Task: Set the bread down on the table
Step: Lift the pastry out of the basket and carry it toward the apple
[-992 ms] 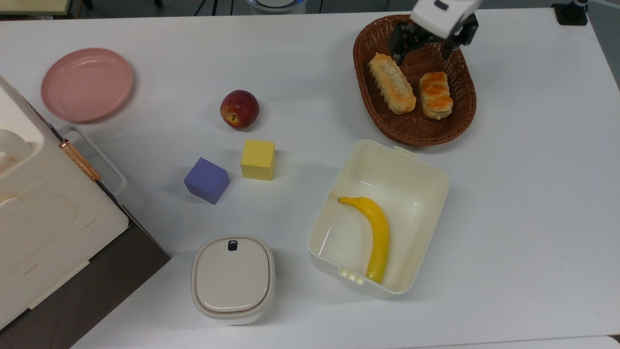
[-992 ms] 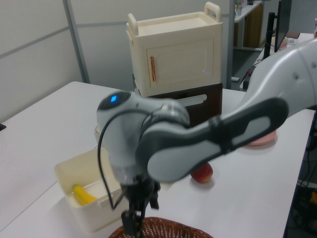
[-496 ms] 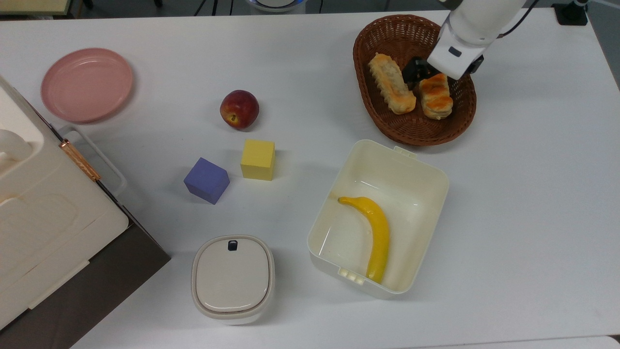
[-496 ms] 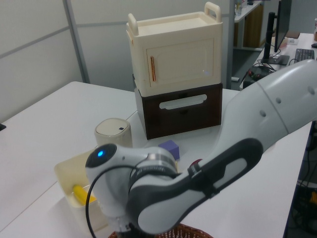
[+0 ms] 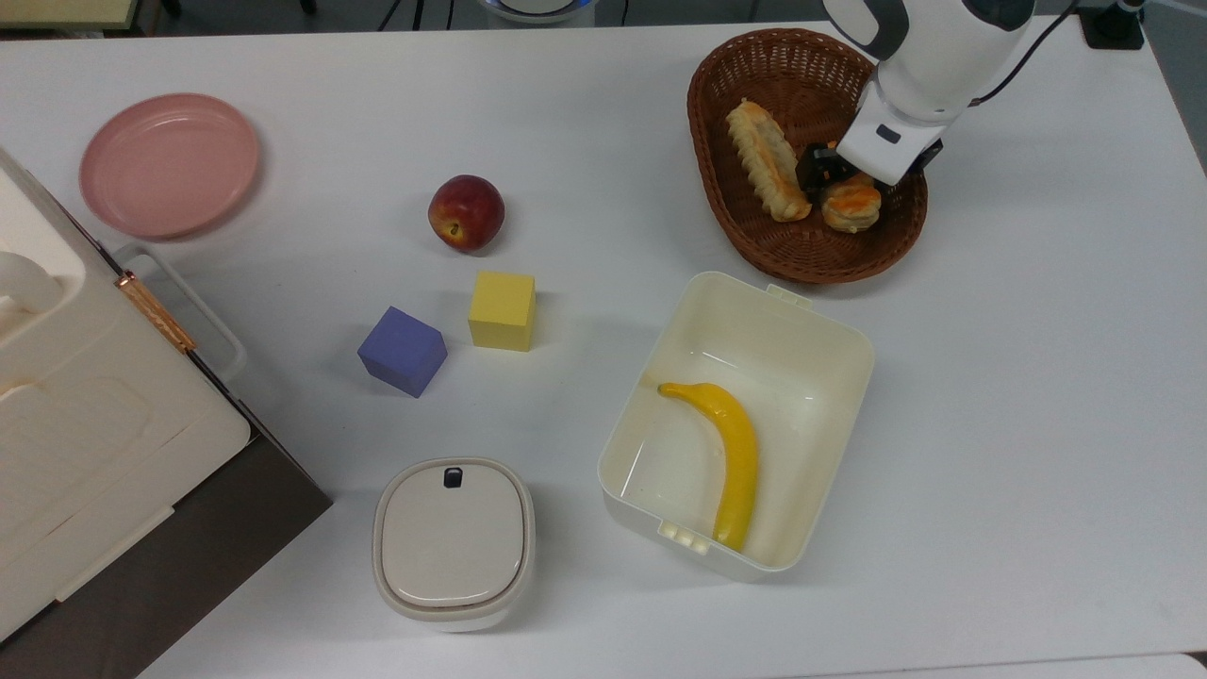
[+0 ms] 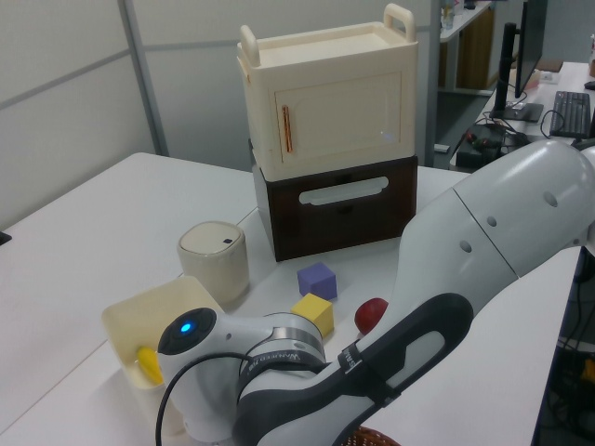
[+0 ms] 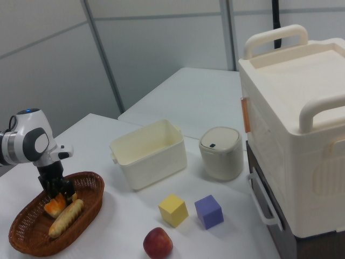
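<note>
Gripper (image 5: 822, 176) hugs the bread (image 5: 851, 205) in the basket (image 5: 754, 247) | you lift straight up | clear the long pastry (image 5: 767, 162) | set it on the bare table (image 5: 1037, 377).

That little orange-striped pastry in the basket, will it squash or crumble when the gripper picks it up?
Possibly. The short orange-glazed puff-pastry bread looks flaky and layered, so a hard squeeze may dent it or shed crumbs. It seems light for its size. Its stubby, flat-sided shape in the brown wicker basket suggests it should not roll.
</note>
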